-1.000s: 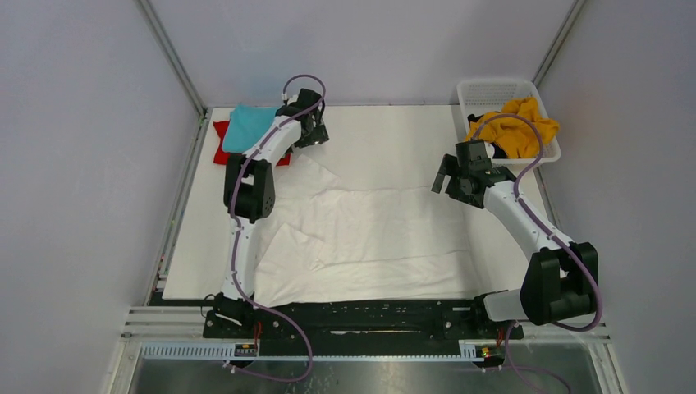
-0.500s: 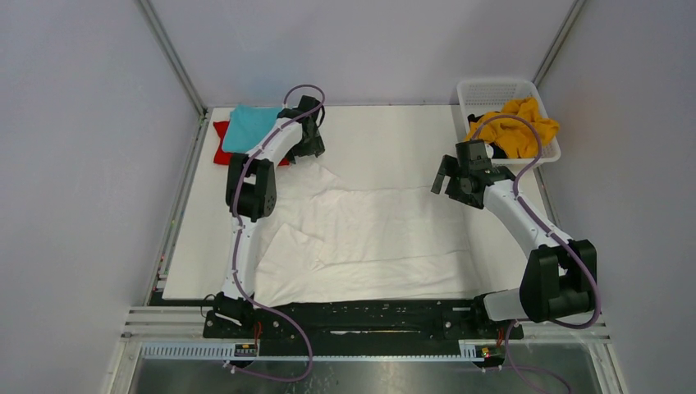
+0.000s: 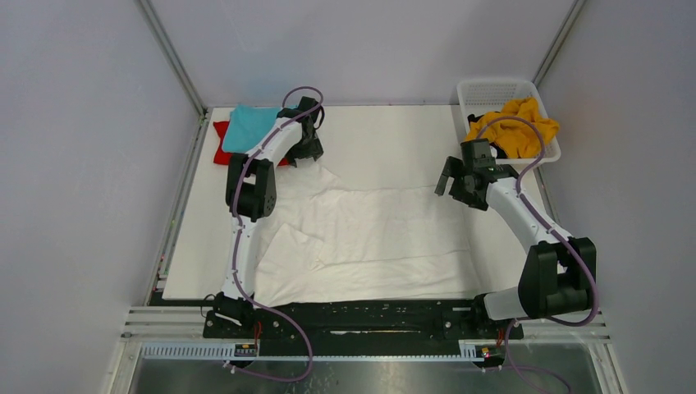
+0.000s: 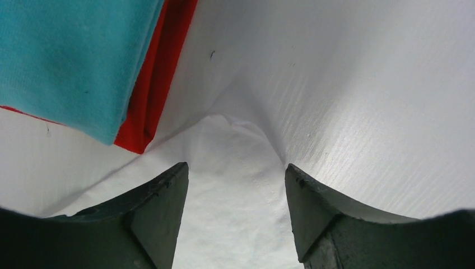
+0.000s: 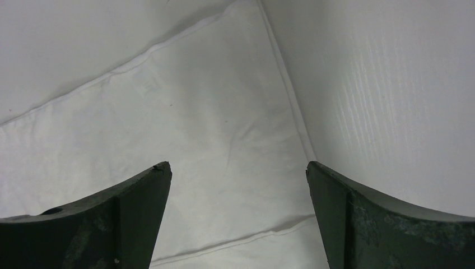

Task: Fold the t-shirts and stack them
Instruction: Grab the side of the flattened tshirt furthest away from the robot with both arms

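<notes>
The white t-shirt (image 3: 369,238) lies spread flat over the middle of the table. A folded teal t-shirt (image 3: 246,127) rests on a folded red t-shirt (image 3: 220,152) at the far left. The mustard-yellow t-shirt (image 3: 517,131) is bunched in the basket. My left gripper (image 3: 308,152) is open, low over the white shirt's far-left corner (image 4: 235,168), with the teal shirt (image 4: 67,56) and red shirt (image 4: 162,73) just beyond it. My right gripper (image 3: 460,185) is open over the white shirt's far-right corner (image 5: 224,129).
A white lattice-sided basket (image 3: 492,90) stands at the far right corner. The white table top (image 3: 386,139) shows bare behind the shirt. Grey walls and metal frame posts close in the table at the back and sides.
My left gripper has moved down and slightly nearer onto the white shirt's far-left corner. My right gripper has barely moved, still open.
</notes>
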Available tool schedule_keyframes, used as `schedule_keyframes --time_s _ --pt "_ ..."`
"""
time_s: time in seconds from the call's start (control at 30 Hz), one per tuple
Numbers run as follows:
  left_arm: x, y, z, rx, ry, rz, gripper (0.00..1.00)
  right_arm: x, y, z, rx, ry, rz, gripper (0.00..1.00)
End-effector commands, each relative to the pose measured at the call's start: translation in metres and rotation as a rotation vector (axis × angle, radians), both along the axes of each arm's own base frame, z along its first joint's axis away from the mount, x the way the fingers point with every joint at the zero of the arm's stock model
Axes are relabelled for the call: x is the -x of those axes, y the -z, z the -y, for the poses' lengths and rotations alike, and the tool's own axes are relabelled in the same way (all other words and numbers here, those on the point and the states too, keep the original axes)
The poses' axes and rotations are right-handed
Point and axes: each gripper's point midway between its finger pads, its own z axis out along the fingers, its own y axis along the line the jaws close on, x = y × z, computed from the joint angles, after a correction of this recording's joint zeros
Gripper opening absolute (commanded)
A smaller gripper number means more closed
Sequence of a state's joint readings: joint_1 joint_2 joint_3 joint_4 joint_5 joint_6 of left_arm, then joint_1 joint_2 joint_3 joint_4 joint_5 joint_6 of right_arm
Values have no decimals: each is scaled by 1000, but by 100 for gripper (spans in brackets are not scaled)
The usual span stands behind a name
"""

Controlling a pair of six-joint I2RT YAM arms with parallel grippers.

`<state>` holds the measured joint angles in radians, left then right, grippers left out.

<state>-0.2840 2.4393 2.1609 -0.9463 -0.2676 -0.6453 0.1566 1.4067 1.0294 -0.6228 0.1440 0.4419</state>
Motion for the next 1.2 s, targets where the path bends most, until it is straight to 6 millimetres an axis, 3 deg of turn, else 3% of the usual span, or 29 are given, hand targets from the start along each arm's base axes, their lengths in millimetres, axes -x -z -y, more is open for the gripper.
schedule_keyframes --time_s 0.0,0.2,0.33,0.37,0.43,0.63,0.67,0.77,1.0,1.17 --pt "-9 -18 -5 -7 -27 49 63 -5 -20 -1 -26 -18 21 100" --pt "-11 -11 10 65 -13 33 58 -5 -31 1 -33 -24 46 100" --pt "-2 12 31 172 9 -40 46 -4 -35 4 -31 -21 48 99" --pt "2 20 37 202 3 -65 37 -3 -36 5 -29 -21 49 99" --pt "7 28 39 205 -26 -93 31 -1 -37 7 -24 -17 56 100" --pt "6 28 37 205 -53 -86 30 2 -36 9 -27 -10 57 100" --pt "6 28 36 205 -55 -85 26 2 -36 9 -28 -11 55 100" --pt "7 26 37 211 -66 -83 0 1 -37 7 -33 -15 59 100" --pt "-3 -16 27 185 -113 11 0 -15 -35 31 100 35 42 99" --pt "5 -28 22 165 -106 8 0 -46 -27 36 144 57 13 95"
